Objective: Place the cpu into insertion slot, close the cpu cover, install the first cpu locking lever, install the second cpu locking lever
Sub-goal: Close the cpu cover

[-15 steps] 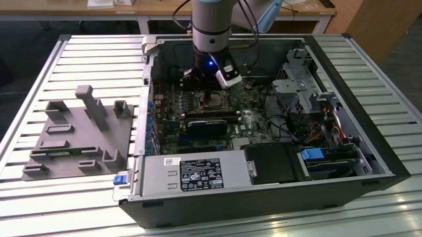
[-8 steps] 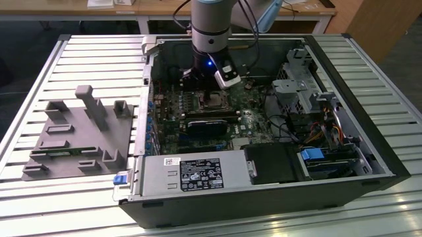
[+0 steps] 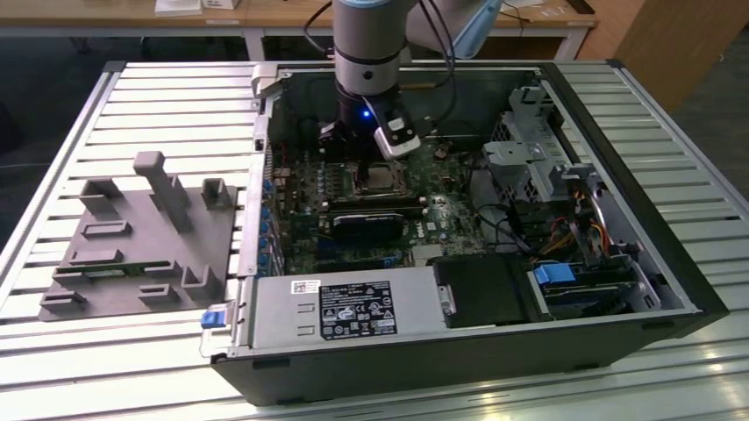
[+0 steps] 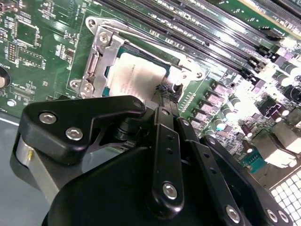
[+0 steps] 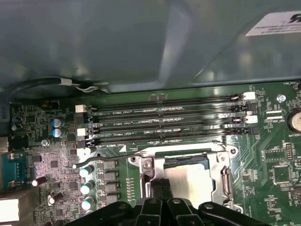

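the cpu [image 4: 136, 75] is already sitting in the insertion slot [image 3: 377, 180], and the cpu cover [image 4: 99, 56] looks folded down around it so the pale face shows through the window. the gripper [image 4: 165, 94] is right at the cover's edge with its fingertips pinched narrow and nothing visible between them. my guess is it's pressing the frame flat, since the wire locking lever [image 5: 110, 159] sticks out sideways and looks unlatched.

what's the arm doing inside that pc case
A robot arm is reaching into an open computer case, with its gripper down at the edge of the insertion slot. The cpu sits in the slot, and the cpu cover looks folded down around it. A thin wire locking lever lies along one side; I can't tell whether it is latched.
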You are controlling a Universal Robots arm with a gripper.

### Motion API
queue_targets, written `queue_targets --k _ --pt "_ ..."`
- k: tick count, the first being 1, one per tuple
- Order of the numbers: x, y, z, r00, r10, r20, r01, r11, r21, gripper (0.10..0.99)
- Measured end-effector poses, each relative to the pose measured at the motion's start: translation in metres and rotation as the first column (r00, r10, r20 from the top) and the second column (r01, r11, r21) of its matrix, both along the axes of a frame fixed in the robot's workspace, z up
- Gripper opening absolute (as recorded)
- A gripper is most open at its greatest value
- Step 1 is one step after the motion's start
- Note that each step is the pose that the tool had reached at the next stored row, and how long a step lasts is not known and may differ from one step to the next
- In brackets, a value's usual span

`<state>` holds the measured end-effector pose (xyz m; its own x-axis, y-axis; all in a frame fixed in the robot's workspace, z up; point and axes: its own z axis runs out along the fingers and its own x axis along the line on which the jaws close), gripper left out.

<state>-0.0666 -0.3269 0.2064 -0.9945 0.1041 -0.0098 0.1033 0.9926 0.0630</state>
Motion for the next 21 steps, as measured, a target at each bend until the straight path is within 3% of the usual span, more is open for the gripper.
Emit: queue_targets --k 12,21 --pt "-0.0034 0.0 -0.0052 1.0 -0.005 -0.0002 0.005 1.0 0.0 0.106" --pt "0.0005 0.0 -0.0054 1.0 -0.004 0.0 0.004 1.0 0.0 0.106"
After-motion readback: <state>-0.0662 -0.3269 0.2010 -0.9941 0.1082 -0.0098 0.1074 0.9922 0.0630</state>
